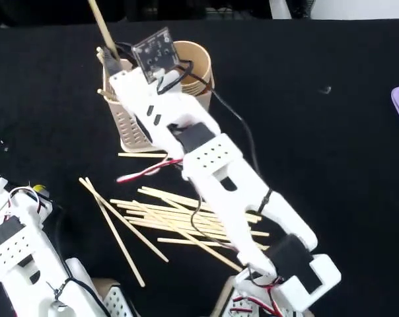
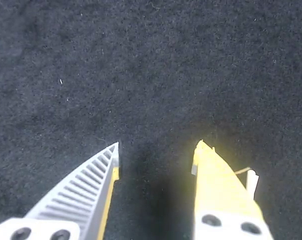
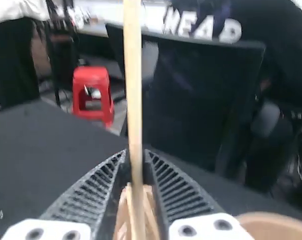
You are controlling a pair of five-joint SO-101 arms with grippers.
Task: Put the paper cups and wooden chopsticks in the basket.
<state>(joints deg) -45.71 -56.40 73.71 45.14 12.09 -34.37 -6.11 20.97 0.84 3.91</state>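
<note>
Right pincer [image 1: 110, 58]: clenched on a single wooden chopstick, over the top end of the basket.
Held chopstick [image 3: 132, 90]: nipped between both fingers. In the high view it rose from the pincer toward 11 o'clock and passed out of the picture.
Basket [image 1: 128, 129]: perforated, pale, directly below the right pincer and at 11 o'clock from the loose sticks.
Paper cups [image 1: 194, 66]: brown, nested, at 3 o'clock from the right pincer. Whether they sat inside the basket could not be told.
Loose chopsticks [image 1: 186, 221]: scattered heap on the black tabletop [image 1: 318, 165], at 5 o'clock from the basket, partly under the right arm.
Left pincer [image 2: 158, 152]: released, fingers parted, nothing between them, above bare tabletop.
</note>
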